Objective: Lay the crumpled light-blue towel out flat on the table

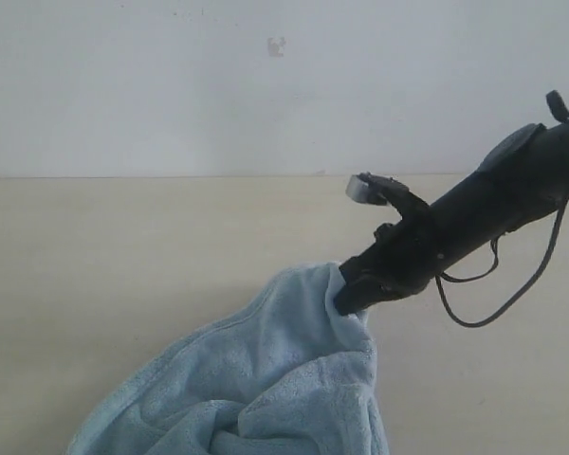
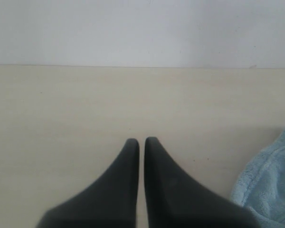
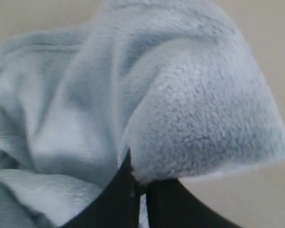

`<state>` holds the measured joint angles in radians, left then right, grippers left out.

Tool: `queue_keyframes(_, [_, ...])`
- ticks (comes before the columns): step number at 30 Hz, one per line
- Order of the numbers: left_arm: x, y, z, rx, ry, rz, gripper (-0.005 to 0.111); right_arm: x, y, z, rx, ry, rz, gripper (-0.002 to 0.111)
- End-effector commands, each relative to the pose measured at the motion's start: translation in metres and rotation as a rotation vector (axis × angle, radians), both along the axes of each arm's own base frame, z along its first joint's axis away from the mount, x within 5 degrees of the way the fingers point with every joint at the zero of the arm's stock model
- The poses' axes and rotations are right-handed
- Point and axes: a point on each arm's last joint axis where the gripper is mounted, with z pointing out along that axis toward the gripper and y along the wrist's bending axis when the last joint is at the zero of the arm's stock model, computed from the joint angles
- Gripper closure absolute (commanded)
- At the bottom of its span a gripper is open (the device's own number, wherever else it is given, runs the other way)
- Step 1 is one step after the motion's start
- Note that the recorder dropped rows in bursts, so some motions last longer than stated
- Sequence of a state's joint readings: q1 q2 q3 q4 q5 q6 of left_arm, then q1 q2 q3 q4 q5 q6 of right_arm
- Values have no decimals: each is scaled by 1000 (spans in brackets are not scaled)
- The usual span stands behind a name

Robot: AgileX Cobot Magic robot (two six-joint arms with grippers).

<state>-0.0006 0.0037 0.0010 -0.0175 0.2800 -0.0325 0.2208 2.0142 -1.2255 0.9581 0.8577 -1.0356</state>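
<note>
Bunched and creased, the towel (image 1: 266,389) fills the foreground, its bulk lying on the bench (image 1: 123,246) on the near side of the right pincer (image 1: 345,300). From that heap the cloth rises to a peak. At the peak the right pincer is pinched tight on a fold. Its wrist view shows fluffy pile bulging over the closed tips, so the cloth looks caught rather than merely touched. Whether that fold is a corner cannot be told.

The left pincer (image 2: 141,141) is closed as well, with nothing between its jaws. It hangs over bare bench, with an edge of the towel near it but apart.

Beyond the right pincer the bench runs bare to a pale wall (image 1: 171,85).

The step in hand appears to be the first grasp, with most of the spreading yet to do. The next move likely calls for letting go of the held fold and taking a new grip in the heap. The left pincer would need to widen and take a second edge, so the two can pull the cloth taut and lay it down.
</note>
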Motion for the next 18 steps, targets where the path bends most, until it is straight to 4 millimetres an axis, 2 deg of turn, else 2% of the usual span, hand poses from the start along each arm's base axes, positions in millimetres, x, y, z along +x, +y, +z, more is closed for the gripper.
queue_keyframes(1, [0, -1, 1, 1, -7, -10, 103, -15, 22, 47, 189, -46, 109, 108])
queue_keyframes(4, [0, -1, 1, 1, -7, -10, 103, -33, 49, 62, 216, -64, 194, 108])
queue_keyframes(7, [0, -1, 1, 1, -7, -10, 103, -53, 79, 63, 205, -65, 298, 108])
queue_keyframes(12, [0, -1, 1, 1, -7, -10, 103, -79, 119, 37, -10, -123, 408, 108])
queue_keyframes(16, [0, -1, 1, 1, -7, -10, 103, -88, 129, 14, -180, -101, 393, 108])
queue_keyframes(18, [0, -1, 1, 1, -7, -10, 103, -92, 131, 6, -200, -62, 423, 102])
